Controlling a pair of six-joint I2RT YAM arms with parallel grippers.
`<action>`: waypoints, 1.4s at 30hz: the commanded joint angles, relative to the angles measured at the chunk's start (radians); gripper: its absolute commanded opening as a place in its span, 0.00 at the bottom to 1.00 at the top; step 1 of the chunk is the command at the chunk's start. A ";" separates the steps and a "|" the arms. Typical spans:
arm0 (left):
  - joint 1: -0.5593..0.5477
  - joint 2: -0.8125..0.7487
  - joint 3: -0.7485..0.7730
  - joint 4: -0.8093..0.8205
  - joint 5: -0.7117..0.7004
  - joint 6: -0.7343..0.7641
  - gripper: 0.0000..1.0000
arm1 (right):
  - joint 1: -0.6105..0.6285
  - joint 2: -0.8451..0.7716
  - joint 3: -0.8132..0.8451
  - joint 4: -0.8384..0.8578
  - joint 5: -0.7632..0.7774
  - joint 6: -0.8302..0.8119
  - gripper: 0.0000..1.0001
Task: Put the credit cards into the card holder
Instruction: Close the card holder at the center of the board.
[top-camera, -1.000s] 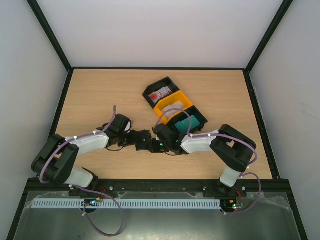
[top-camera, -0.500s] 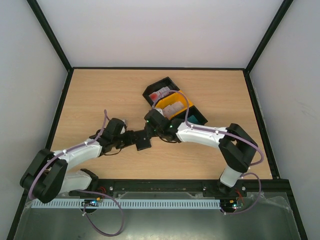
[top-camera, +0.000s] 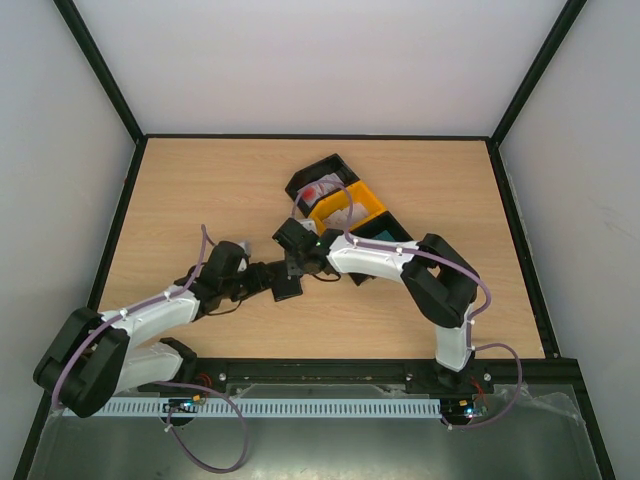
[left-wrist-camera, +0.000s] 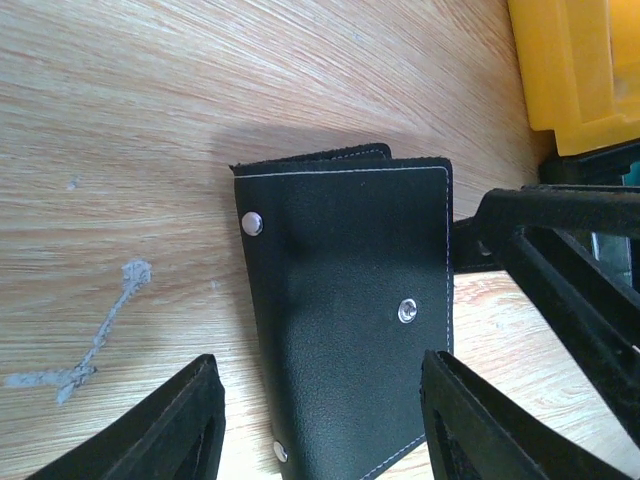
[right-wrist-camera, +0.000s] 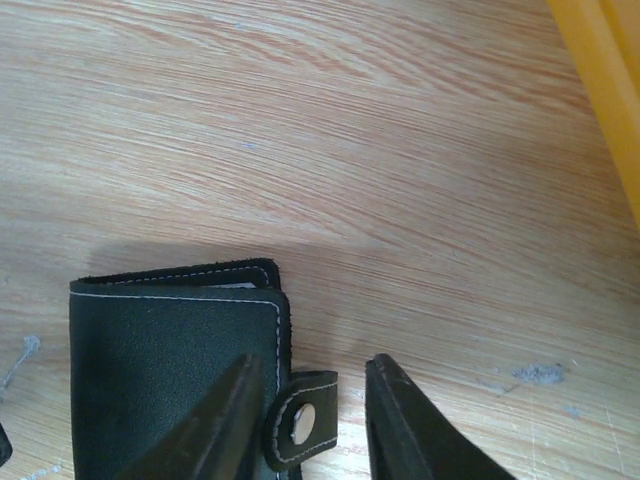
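Observation:
The card holder (top-camera: 288, 288) lies closed on the wood, a black wallet seen in the left wrist view (left-wrist-camera: 345, 330) and the right wrist view (right-wrist-camera: 170, 370). My left gripper (top-camera: 270, 283) is open, its jaws (left-wrist-camera: 330, 430) standing either side of the wallet's near end without touching it. My right gripper (top-camera: 292, 262) is open at the wallet's far edge, with the snap strap (right-wrist-camera: 300, 420) lying between its jaws (right-wrist-camera: 312, 425). A white card with red blotches (top-camera: 315, 190) lies in the far black tray. A teal card (top-camera: 385, 238) lies in the near black tray.
Three trays stand in a diagonal row behind the wallet: black (top-camera: 330, 165), yellow (top-camera: 365, 205), black (top-camera: 400, 232). The yellow tray's corner shows in the left wrist view (left-wrist-camera: 575, 70) and the right wrist view (right-wrist-camera: 610, 90). The right arm crosses over the trays.
My right gripper has moved forward to the wallet's far edge. My left arm has drawn back slightly; the wallet has stayed put.

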 joint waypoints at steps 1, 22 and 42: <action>-0.001 0.001 -0.024 0.044 0.022 0.008 0.55 | 0.000 -0.016 0.014 -0.087 0.060 0.030 0.24; -0.001 0.006 -0.034 0.063 0.023 0.002 0.53 | -0.001 -0.055 -0.015 -0.089 0.069 0.051 0.09; -0.001 0.005 -0.043 0.066 0.028 0.002 0.53 | 0.000 -0.066 -0.023 -0.076 0.051 0.065 0.07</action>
